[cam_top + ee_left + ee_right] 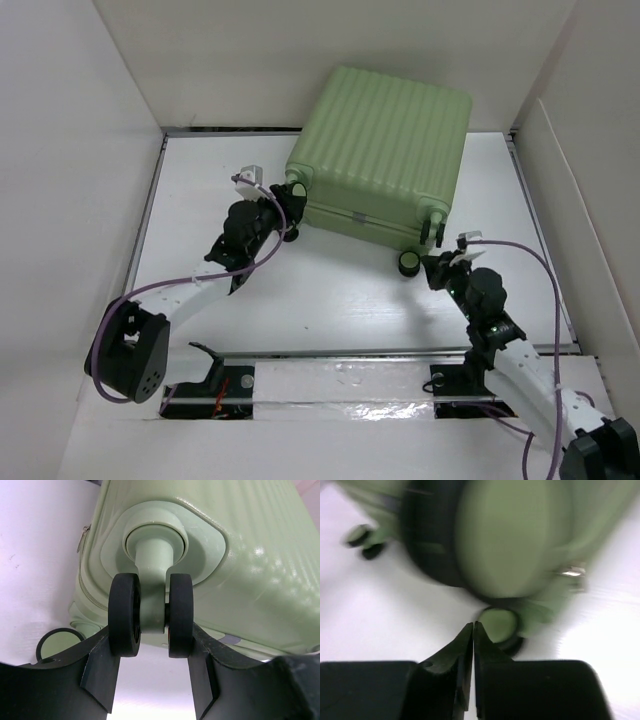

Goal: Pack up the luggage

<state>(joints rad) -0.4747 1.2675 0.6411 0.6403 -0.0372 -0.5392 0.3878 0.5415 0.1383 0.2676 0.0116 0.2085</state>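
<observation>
Straddling a corner wheel (124,615) of the luggage (385,150), left jaws clamp it; right jaws meet, empty.

Robot lab cell: white panel walls (60,200), tabletop (330,300).

Left arm (200,285) reaching forward, left end effector (155,647) fingers apart, right arm (520,352) bent, right end effector (473,630) fingers pressed together

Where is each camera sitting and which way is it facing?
Top external: above, behind the bases, looking down at suitcase and table; left arm, right arm show.
Left wrist: on left arm, facing a twin wheel the left end effector grips.
Right wrist: on right arm, facing a blurred caster; right end effector shut.
Shared: all see the suitcase.
</observation>
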